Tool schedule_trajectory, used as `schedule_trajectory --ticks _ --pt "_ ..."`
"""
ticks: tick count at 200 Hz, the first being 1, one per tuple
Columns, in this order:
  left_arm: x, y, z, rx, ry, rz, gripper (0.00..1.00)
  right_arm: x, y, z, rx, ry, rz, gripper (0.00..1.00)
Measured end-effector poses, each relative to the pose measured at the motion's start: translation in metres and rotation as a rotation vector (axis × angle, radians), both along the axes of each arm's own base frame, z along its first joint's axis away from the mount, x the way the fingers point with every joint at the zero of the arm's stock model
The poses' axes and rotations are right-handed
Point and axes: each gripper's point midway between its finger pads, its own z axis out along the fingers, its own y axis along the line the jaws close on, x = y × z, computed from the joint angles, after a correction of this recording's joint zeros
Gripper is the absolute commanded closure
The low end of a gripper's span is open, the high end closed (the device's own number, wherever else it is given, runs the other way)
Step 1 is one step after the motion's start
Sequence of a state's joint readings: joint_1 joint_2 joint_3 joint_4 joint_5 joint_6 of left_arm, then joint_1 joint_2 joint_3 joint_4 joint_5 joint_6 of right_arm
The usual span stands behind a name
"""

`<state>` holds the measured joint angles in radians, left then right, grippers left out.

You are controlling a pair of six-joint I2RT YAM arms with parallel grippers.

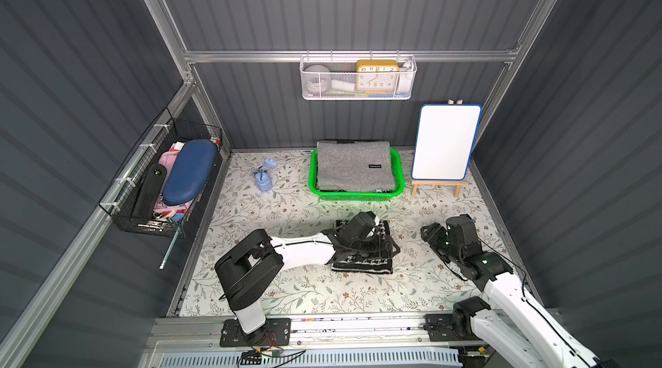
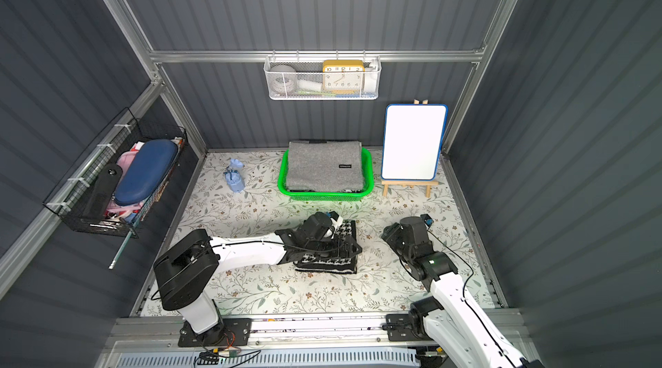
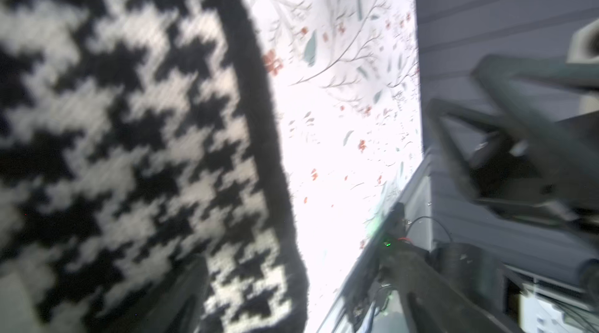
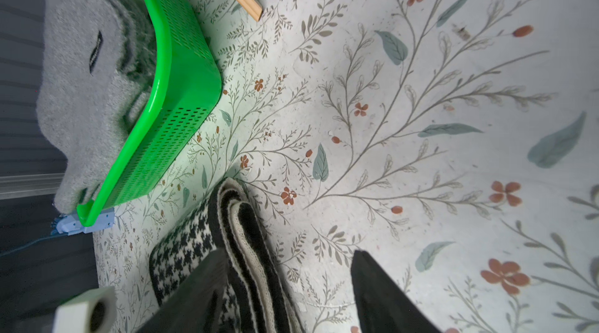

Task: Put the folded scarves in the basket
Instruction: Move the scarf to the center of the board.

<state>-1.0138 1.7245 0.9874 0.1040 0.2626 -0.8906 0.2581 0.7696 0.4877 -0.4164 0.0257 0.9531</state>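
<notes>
The folded scarf, black-and-white houndstooth, lies flat on the floral table surface in both top views. My left gripper hovers just over it and is open. In the left wrist view one finger sits over the pattern of the scarf, and the other finger is beyond its dark edge. My right gripper is open, low beside the right edge of the scarf and apart from it. The green basket stands behind, with a grey folded cloth in it.
A whiteboard on a wooden easel stands to the right of the basket. A small blue object lies to its left. A white wire basket with a clock hangs on the back wall. A black wire basket hangs on the left wall.
</notes>
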Motion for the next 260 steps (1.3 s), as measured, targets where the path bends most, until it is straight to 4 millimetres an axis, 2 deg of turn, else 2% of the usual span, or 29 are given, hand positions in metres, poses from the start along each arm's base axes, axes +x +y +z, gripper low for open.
schedule_trajectory --ticks 17,37,53,60,66,81,95,114,143,195,220,260 --pt "0.008 0.001 0.017 0.001 -0.04 0.027 0.01 -0.002 0.006 -0.007 0.008 0.035 0.035 0.29" --pt "0.023 0.012 0.038 0.008 -0.094 0.083 0.01 -0.004 0.018 -0.013 0.014 0.064 0.099 0.24" --pt "0.045 0.037 0.051 0.019 -0.119 0.167 0.01 -0.006 0.033 -0.013 0.004 0.075 0.17 0.24" --pt "0.059 0.054 0.056 0.021 -0.128 0.222 0.01 -0.007 0.043 -0.012 -0.004 0.077 0.211 0.24" --pt "0.066 0.065 0.055 0.029 -0.129 0.251 0.01 -0.008 0.049 -0.011 -0.009 0.076 0.237 0.24" --pt "0.089 0.11 0.052 0.056 -0.139 0.376 0.01 -0.008 0.064 -0.009 -0.014 0.07 0.295 0.24" --pt "0.095 0.141 0.043 0.102 -0.136 0.454 0.01 -0.007 0.075 -0.011 -0.014 0.069 0.328 0.23" --pt "0.091 0.158 0.03 0.148 -0.116 0.488 0.01 -0.005 0.083 -0.016 -0.02 0.087 0.352 0.24" --pt "0.085 0.172 0.005 0.206 -0.067 0.507 0.01 -0.002 0.093 -0.024 -0.026 0.12 0.374 0.21" --pt "0.072 0.175 -0.039 0.266 0.028 0.481 0.01 -0.003 0.107 -0.04 -0.031 0.16 0.415 0.21" --pt "0.067 0.173 -0.049 0.268 0.057 0.467 0.01 -0.003 0.113 -0.047 -0.03 0.176 0.422 0.22" --pt "0.066 0.164 -0.056 0.239 0.084 0.442 0.1 -0.003 0.121 -0.065 -0.031 0.22 0.421 0.23"
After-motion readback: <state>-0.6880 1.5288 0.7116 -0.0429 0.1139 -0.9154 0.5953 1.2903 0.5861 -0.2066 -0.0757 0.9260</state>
